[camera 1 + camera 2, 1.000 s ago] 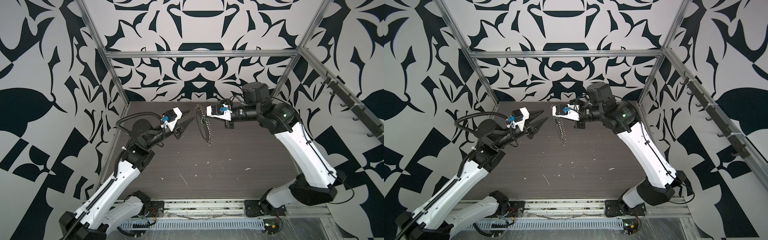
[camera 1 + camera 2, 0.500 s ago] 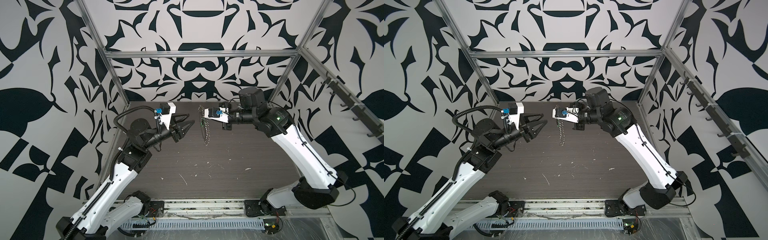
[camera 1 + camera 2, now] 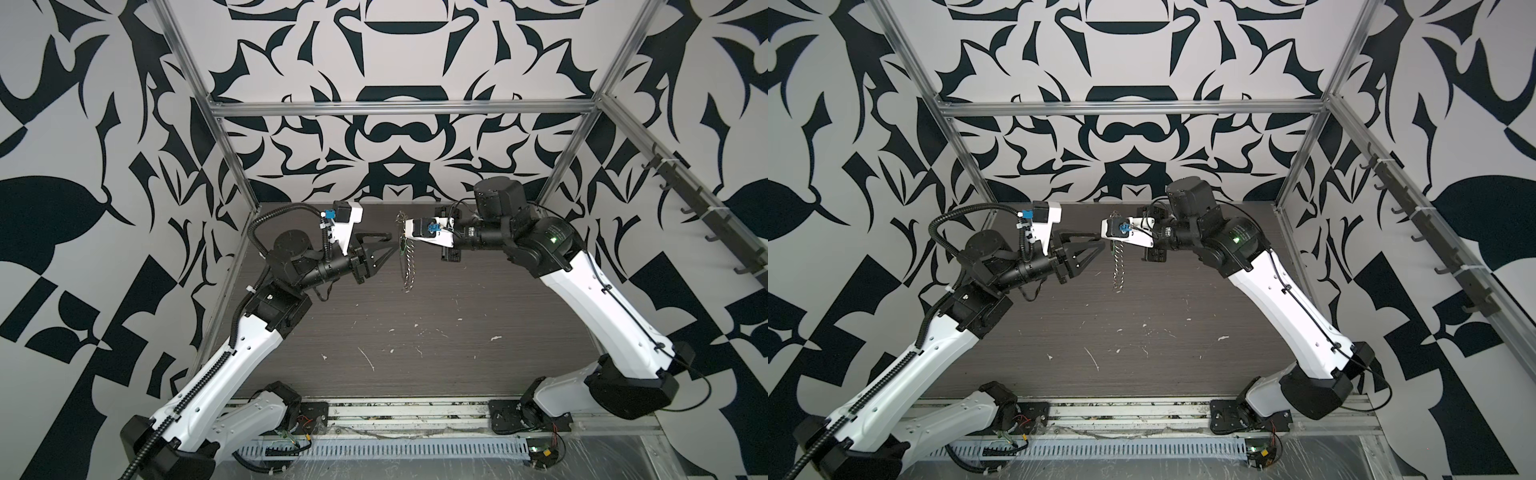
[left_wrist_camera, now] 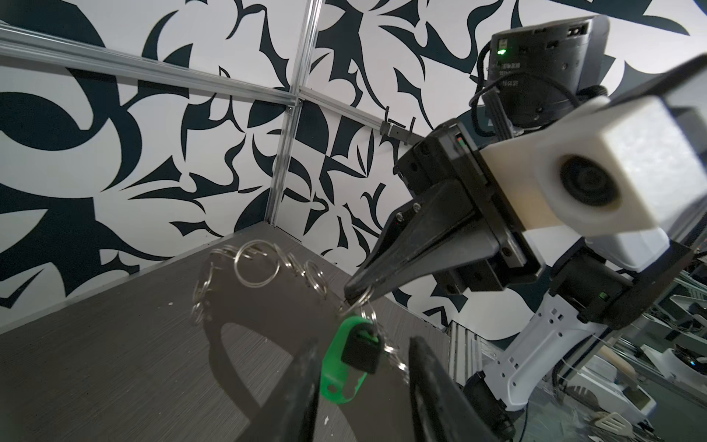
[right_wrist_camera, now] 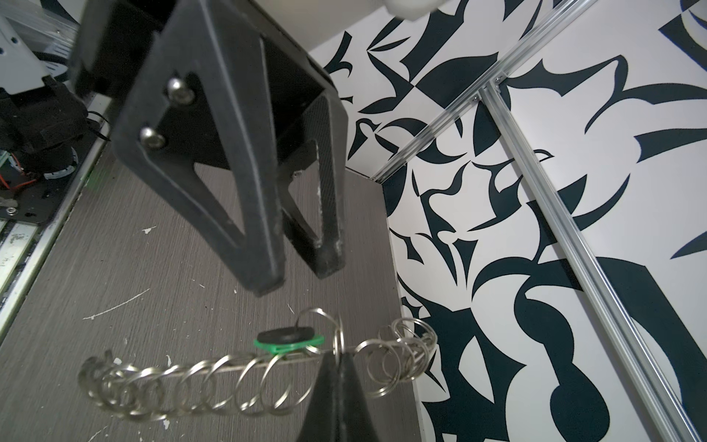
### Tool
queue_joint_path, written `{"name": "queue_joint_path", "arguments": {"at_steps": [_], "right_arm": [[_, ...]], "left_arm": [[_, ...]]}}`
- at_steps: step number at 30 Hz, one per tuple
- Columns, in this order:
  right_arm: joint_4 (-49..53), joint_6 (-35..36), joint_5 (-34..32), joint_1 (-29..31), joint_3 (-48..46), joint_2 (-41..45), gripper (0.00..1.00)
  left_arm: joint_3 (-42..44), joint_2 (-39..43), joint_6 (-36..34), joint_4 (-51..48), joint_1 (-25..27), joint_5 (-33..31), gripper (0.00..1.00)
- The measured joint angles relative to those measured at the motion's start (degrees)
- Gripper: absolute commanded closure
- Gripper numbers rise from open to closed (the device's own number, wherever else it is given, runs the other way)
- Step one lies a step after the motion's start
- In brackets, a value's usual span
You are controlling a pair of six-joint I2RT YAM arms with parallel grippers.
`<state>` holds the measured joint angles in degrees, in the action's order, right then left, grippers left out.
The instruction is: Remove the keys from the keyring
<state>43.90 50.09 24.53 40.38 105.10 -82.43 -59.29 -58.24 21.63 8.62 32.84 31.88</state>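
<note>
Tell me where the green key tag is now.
Seen from the left wrist, the green tag hangs off the keyring pinched by the right gripper, above the far middle of the table, ahead of the open left gripper.

The keyring (image 3: 406,266) is hung over the rear middle of the table (image 3: 457,365), between the left gripper (image 3: 392,244) and the right gripper (image 4: 354,296); the keys (image 4: 346,367) are hung near its top.
</note>
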Motion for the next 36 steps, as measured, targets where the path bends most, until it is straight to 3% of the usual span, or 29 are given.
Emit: {"name": "queue_joint_path", "arguments": {"at_steps": [32, 36], "right_arm": [[1.49, 1.09, -3.72, 1.73, 0.04, -0.17, 1.00], [1.68, 1.09, -4.24, 1.86, 0.04, -0.17, 1.00]], "left_arm": [[-0.94, -2.49, 1.62, 0.52, 1.31, -0.79, 0.80], [-1.03, -2.78, 2.10, 0.50, 1.33, -1.03, 0.87]]}}
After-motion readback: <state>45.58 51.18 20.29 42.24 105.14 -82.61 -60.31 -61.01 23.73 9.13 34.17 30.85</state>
